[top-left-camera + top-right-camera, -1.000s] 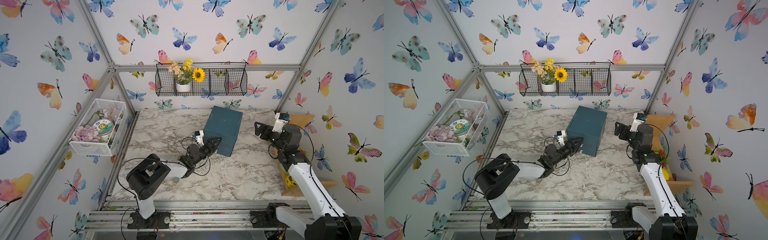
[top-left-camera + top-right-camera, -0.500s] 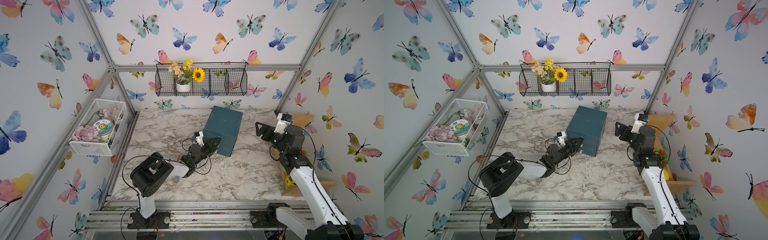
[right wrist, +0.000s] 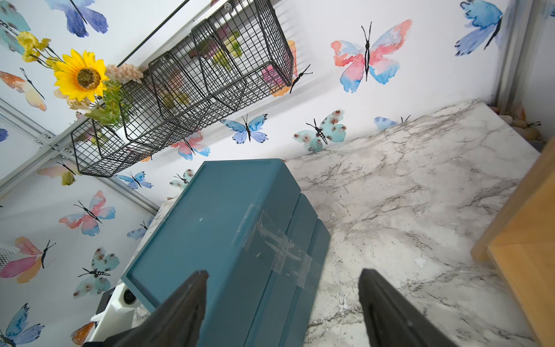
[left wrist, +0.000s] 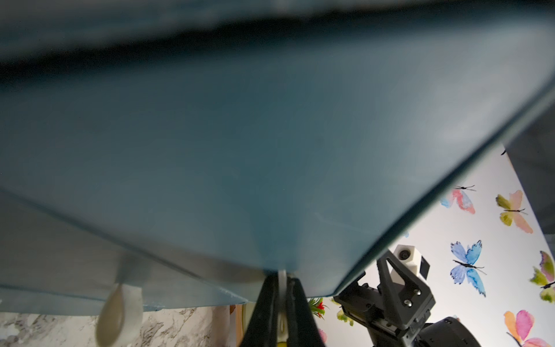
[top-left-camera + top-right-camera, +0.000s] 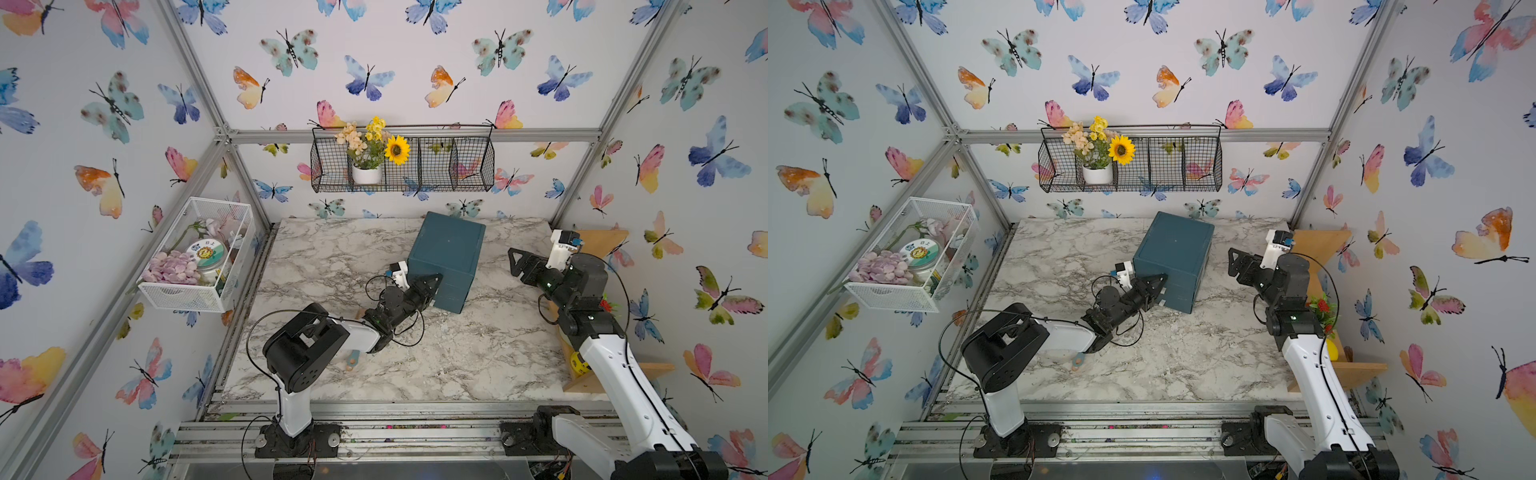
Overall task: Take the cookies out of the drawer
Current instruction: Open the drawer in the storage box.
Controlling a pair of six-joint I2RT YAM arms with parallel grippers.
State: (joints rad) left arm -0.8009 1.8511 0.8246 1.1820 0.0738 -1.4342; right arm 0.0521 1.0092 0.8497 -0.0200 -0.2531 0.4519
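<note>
Grip: left gripper (image 4: 281,290) clenched on thin white handle (image 4: 282,275) of teal plastic drawer cabinet (image 5: 451,245) | right gripper (image 3: 282,281) agape nearby | cookies unseen, presumably inside | we pull straight, bracing cabinet.

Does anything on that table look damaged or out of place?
Yes. The blue drawer box sits crooked on the table, and clear tape is patched over one top edge, like a repair.
</note>
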